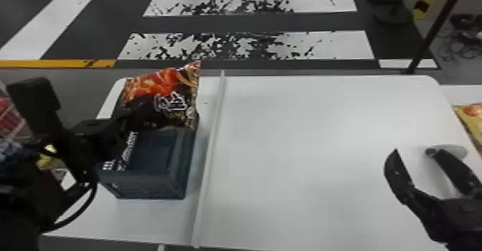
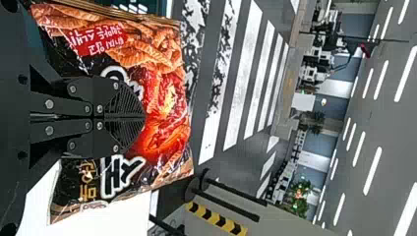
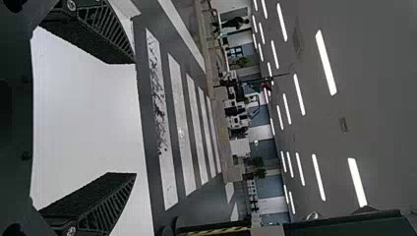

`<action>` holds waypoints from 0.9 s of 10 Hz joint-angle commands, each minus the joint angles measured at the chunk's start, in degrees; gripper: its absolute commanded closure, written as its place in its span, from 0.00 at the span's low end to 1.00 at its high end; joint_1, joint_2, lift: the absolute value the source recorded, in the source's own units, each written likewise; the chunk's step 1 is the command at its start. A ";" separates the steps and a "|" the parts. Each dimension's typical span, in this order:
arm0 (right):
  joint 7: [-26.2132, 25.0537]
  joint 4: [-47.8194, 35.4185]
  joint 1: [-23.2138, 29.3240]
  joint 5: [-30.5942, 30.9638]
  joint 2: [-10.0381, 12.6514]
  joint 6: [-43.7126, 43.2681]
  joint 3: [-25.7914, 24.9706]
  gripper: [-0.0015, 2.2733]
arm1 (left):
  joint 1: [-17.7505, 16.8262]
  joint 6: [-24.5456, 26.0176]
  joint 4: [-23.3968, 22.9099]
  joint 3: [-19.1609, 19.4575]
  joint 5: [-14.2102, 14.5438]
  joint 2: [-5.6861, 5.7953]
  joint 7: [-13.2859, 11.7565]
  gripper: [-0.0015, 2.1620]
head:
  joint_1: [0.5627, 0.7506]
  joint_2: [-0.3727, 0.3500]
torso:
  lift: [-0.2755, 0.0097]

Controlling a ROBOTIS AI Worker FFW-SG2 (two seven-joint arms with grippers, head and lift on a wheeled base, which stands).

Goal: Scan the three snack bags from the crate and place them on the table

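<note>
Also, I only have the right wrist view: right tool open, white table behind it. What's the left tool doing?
Observer: It's in the left wrist view: the left tool, two flat black fingers, is shut on a black-and-red foil snack bag.

Operator: Crate?

Observer: Head view: a blue-grey plastic crate stands on the white table, left of a raised white strip.

Operator: Anything far right?

Observer: Head view: a yellow package with a red patch, cut off by the right edge.
</note>
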 commanded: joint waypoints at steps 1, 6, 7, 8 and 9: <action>0.00 0.00 -0.54 -0.66 0.00 0.10 -1.01 0.03 | 0.29 1.42 -1.66 -2.51 -0.21 -0.53 -0.10 0.98 | 0.70 0.59 | 0.75; 0.00 -0.70 -1.24 -2.86 0.18 0.46 -3.12 0.03 | 1.08 1.60 -0.87 -19.21 -7.85 -0.61 -0.19 0.98 | 0.70 0.36 | 0.75; 0.00 -0.88 -1.15 -3.21 0.18 0.46 -3.47 0.03 | 1.17 1.60 -0.35 -23.34 -10.14 -0.44 -0.54 0.99 | 0.70 0.32 | 0.75; 0.00 -0.88 -1.15 -3.56 0.18 0.28 -3.91 0.03 | 1.17 1.60 0.44 -27.74 -13.13 -0.26 -0.89 0.99 | 0.70 0.26 | 0.75; 0.00 -0.88 -0.98 -3.91 0.18 0.28 -4.17 0.03 | 1.43 1.60 1.32 -32.22 -16.47 -0.26 -0.89 0.99 | 0.70 0.18 | 0.75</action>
